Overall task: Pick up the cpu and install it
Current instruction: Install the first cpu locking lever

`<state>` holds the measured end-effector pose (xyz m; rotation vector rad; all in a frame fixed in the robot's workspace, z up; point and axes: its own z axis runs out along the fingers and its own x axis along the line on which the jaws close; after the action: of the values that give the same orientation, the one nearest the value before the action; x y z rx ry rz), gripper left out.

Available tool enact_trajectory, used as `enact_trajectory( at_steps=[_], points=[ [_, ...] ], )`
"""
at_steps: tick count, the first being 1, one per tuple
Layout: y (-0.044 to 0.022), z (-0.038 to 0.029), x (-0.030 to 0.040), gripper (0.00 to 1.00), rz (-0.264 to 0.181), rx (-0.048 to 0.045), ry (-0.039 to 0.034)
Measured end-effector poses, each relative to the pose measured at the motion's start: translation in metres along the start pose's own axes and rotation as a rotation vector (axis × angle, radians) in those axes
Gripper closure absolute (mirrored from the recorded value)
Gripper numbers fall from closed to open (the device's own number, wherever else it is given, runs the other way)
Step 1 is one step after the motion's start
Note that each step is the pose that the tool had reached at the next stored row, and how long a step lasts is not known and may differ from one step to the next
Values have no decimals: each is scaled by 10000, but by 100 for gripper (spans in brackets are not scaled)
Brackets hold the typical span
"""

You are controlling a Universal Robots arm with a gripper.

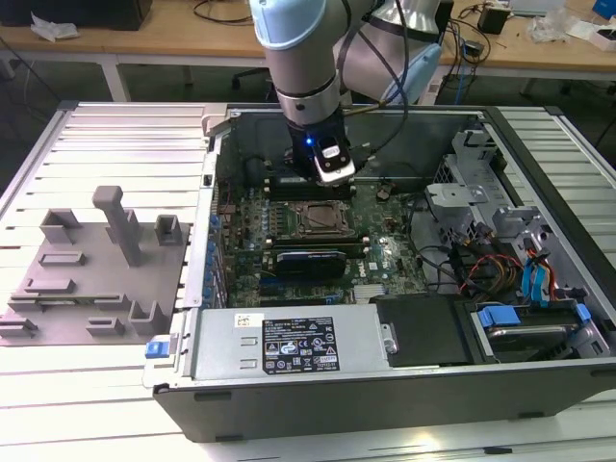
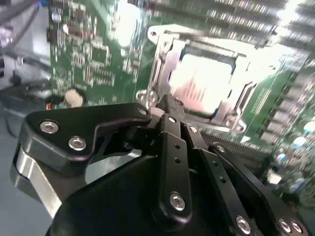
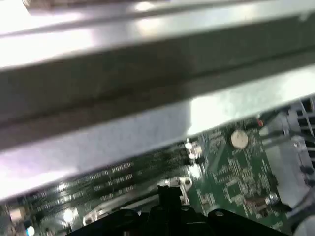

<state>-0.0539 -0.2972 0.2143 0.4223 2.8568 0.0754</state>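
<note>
My gripper (image 1: 334, 177) hangs inside the open computer case, just above the motherboard (image 1: 380, 255) and slightly behind the metal socket frame (image 1: 319, 219). In the second wrist view the black fingers (image 2: 171, 123) meet at a narrow tip (image 2: 167, 102), shut, with nothing seen between them. Just past that tip a pale, glaring square, the cpu (image 2: 202, 81), lies flat inside the socket frame (image 2: 162, 59). In the exterior view the socket's centre looks dark. The first wrist view shows the gripper tip (image 3: 167, 191) over the green board near memory slots.
A black graphics card (image 1: 308, 260) lies just in front of the socket. The power supply (image 1: 289, 346) fills the case front, with drive cages and cables (image 1: 500, 241) on the exterior view's right. Grey fixture blocks (image 1: 96, 260) stand on the slatted table at the left.
</note>
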Motion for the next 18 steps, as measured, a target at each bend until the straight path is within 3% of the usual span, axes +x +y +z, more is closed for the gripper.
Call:
enact_trajectory(
  at_steps=[1,2,3,4,6,7,8,9,10,13,18],
  points=[
    [1,-1,-4,89,-163,643,-148],
    [1,-1,-4,89,-165,651,-128],
    [2,1,-6,89,-168,688,0],
    [4,3,-13,89,-172,761,250],
    [8,7,-26,89,-178,881,648],
    [11,10,-37,89,-185,956,905],
    [13,12,-44,89,-189,1003,1067],
    [17,17,-57,89,-193,1100,1400],
    [18,17,-59,89,-197,1132,1510],
    [18,18,-61,89,-198,1134,1514],
    [25,35,-124,89,-303,1116,1519]
  ],
)
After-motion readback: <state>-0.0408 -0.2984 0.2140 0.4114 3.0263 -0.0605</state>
